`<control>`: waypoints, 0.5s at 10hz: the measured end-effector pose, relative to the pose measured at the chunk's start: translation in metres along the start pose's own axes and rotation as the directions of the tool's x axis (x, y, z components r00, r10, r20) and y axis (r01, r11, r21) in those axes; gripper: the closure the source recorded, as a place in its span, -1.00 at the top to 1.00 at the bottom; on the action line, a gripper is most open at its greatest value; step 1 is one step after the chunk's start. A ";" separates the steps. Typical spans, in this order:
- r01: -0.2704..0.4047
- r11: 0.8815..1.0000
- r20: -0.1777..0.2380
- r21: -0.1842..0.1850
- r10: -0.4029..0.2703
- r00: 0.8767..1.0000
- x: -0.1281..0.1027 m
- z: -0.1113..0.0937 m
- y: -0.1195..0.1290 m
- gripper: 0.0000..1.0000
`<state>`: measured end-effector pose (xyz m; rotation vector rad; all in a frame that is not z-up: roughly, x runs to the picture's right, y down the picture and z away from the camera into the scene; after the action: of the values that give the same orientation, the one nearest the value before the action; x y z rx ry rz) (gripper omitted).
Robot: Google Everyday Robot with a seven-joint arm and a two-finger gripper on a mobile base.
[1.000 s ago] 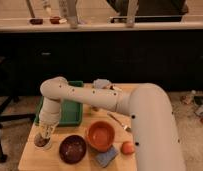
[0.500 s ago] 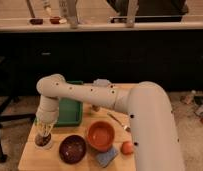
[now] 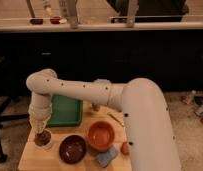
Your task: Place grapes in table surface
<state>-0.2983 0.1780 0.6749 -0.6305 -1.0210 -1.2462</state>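
Grapes (image 3: 43, 140) in hand (image 3: 42, 133) above table surface (image 3: 39, 159)

Kitchen-like room: dark cabinets (image 3: 120, 60) under a long counter (image 3: 145, 25); claw (image 3: 42, 134) over the wooden table (image 3: 31, 159).

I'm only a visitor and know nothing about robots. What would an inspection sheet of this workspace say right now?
Surface: table surface, pale wood.
Job's things: grapes, a dark cluster at the front-left corner, directly under the tool.
Clutter: green tray, maroon bowl, orange bowl, blue sponge, orange-red fruit.
Grippers: tool shut on the grapes, over that corner.
Cables: nothing seen.
Surroundings: dark cabinets behind the table.
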 end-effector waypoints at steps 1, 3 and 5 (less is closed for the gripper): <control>-0.028 1.000 -0.039 0.011 0.029 0.999 0.003 -0.010 -0.006 -1.00; -0.066 0.997 -0.094 0.032 0.068 0.993 0.006 -0.028 -0.013 -1.00; -0.088 0.995 -0.141 0.041 0.093 0.986 0.011 -0.044 -0.018 -1.00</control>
<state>-0.3038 0.1306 0.6631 -0.5471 -0.8841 -1.1746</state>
